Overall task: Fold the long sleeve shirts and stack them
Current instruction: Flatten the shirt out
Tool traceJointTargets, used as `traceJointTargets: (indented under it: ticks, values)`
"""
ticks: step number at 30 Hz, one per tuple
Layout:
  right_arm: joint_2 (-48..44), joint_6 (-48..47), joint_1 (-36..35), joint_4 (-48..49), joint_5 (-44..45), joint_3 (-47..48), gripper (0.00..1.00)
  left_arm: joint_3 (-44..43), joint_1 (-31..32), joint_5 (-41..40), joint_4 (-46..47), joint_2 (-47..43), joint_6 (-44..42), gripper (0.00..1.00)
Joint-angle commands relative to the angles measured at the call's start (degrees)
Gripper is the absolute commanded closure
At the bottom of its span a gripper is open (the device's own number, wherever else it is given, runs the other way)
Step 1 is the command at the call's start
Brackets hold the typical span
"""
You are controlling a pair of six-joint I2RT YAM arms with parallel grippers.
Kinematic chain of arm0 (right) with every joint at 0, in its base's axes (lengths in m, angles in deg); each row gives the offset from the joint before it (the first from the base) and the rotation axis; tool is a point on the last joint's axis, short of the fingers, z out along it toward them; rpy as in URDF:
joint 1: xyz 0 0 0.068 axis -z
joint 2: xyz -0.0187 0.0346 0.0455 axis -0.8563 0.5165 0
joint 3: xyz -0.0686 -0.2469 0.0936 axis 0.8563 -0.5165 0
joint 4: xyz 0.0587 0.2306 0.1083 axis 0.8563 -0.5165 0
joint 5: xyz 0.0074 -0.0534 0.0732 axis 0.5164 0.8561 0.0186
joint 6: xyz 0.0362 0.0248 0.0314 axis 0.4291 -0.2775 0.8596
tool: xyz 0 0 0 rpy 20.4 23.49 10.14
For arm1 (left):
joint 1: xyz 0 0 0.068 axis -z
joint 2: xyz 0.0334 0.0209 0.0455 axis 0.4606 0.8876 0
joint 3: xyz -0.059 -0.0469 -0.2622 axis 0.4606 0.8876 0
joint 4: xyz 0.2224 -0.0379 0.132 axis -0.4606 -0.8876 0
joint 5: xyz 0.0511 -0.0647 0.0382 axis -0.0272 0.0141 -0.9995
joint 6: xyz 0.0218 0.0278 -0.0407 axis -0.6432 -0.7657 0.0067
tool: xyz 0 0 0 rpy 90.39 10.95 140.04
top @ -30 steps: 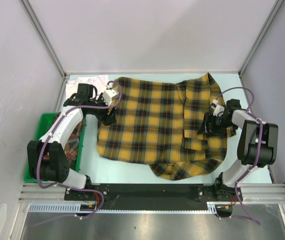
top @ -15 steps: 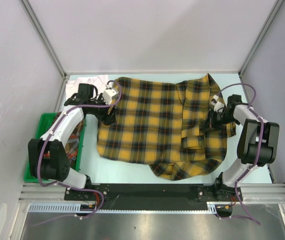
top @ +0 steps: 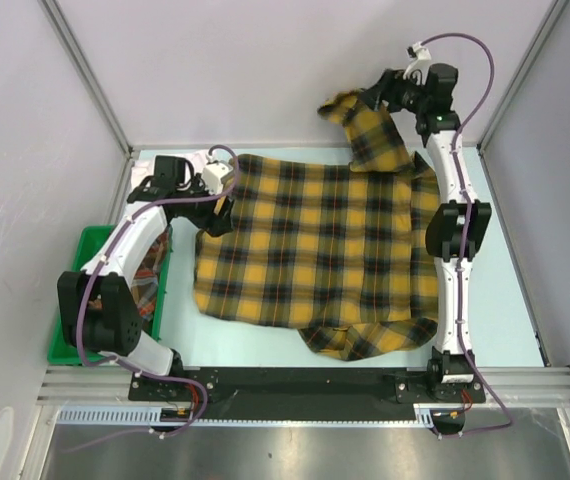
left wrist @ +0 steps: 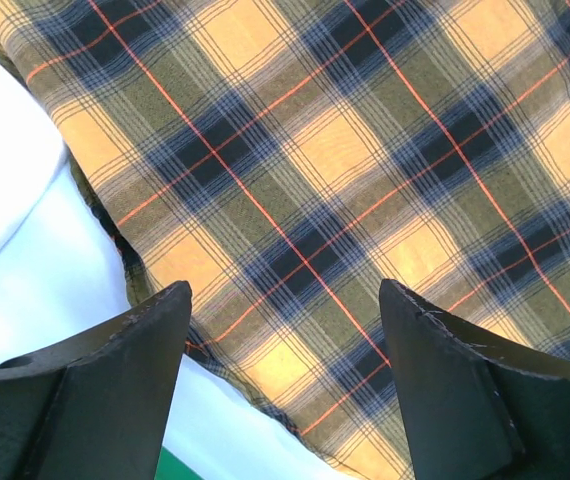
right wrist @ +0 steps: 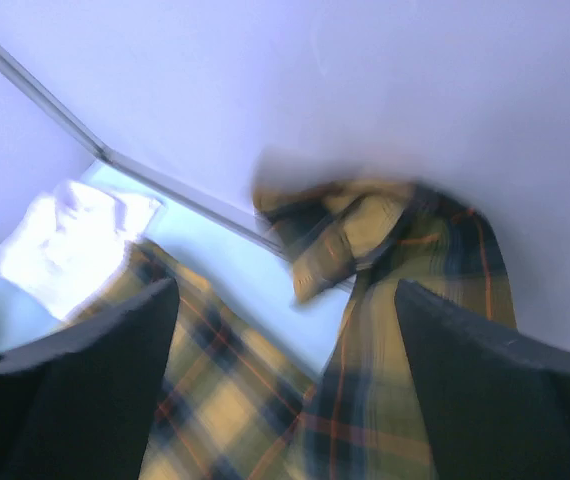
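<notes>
The yellow-and-black plaid shirt point(top: 305, 250) lies spread on the pale table. Its right sleeve point(top: 370, 130) is up in the air against the back wall, and looks blurred in the right wrist view point(right wrist: 385, 250). My right gripper point(top: 380, 95) is stretched high at the back by that sleeve. Its jaws stand wide apart point(right wrist: 287, 300) with cloth between them. My left gripper point(top: 215, 215) is open just above the shirt's back left edge point(left wrist: 285, 300). The white shirt point(top: 180, 160) lies folded at the back left corner. The red-orange plaid shirt point(top: 145, 290) is in the bin.
A green plastic bin point(top: 85, 250) stands at the table's left edge beside the left arm. Walls with metal frame posts close in the back and both sides. The white shirt also shows in the left wrist view point(left wrist: 5, 200) and the right wrist view point(right wrist: 65, 240).
My right arm has swung from the shirt's right side up to the back wall, lifting the folded-over sleeve off the shirt body. My left gripper has shifted slightly toward the back.
</notes>
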Motion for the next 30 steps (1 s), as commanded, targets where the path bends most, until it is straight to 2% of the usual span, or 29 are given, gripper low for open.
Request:
traceJointTargets:
  ticks: [1,2,3,5,6,8,9,10,12,13,14,16,17,20,24,25,28,30]
  values:
    - [-14.6,-5.3,0.3,8.4,4.1,-14.6,0.00,0.9,-0.6,0.8,2.3,-2.8,2.3,0.18]
    - [-19.1,-6.6,0.7,11.3,4.0,-31.7,0.00,1.6,-0.6,1.2,2.4,-3.2,2.2,0.18]
    - [-27.2,-8.3,2.7,15.5,3.5,-39.6,0.00,2.4,-0.6,2.2,3.1,-3.8,1.8,0.18]
    - [-33.0,-13.3,4.5,14.6,1.9,-51.7,0.01,5.0,-0.6,4.3,3.4,-5.1,0.4,0.18]
    - [-37.6,-15.7,6.4,8.7,-0.7,-53.6,0.00,5.8,-0.6,7.1,3.3,-5.4,-1.6,0.18]
    - [-41.0,-24.6,8.4,1.0,-2.5,-56.0,0.08,8.3,0.2,8.7,3.1,-6.3,-3.8,0.20]
    - [-42.3,-27.6,9.1,-7.9,-2.4,-57.4,0.12,9.0,0.8,9.0,2.5,-6.3,-6.4,0.21]
    - [-44.7,-33.6,10.1,-11.4,-2.0,-58.8,0.21,10.2,2.2,10.2,1.7,-6.4,-8.4,0.23]
    - [-47.3,-39.1,10.9,-19.6,-1.0,-63.6,0.28,11.5,4.3,10.4,0.0,-6.7,-13.0,0.26]
    - [-49.8,-41.4,11.2,-21.5,-0.9,-65.1,0.38,13.1,7.1,10.6,-0.2,-6.7,-14.2,0.29]
    - [-50.9,-47.1,11.3,-23.8,-1.1,-66.5,0.42,13.9,8.7,11.0,-0.6,-7.0,-15.5,0.31]
    - [-52.8,-52.7,10.9,-34.7,-1.1,-69.7,0.48,16.9,14.9,11.1,-2.0,-7.9,-20.1,0.37]
    - [-54.5,-60.0,10.3,-43.1,-0.9,-70.8,0.48,18.3,17.1,10.5,-1.5,-8.4,-21.3,0.39]
    - [-58.6,-66.8,8.6,-51.8,3.0,-77.7,0.48,22.8,24.1,9.5,0.1,-11.0,-24.0,0.43]
    - [-62.5,-67.1,8.0,-50.3,5.5,-85.9,0.47,26.7,33.8,9.7,3.0,-15.2,-25.8,0.40]
    - [-62.6,-66.4,7.7,-50.0,5.5,-86.8,0.49,28.2,39.2,9.4,4.6,-15.4,-25.3,0.40]
    - [-61.7,-63.2,6.5,-47.2,5.5,-89.6,0.51,28.8,48.0,8.6,8.6,-12.9,-23.9,0.38]
    - [-60.7,-62.1,5.5,-44.8,5.5,-90.8,0.52,28.6,50.7,7.6,11.9,-10.7,-22.3,0.38]
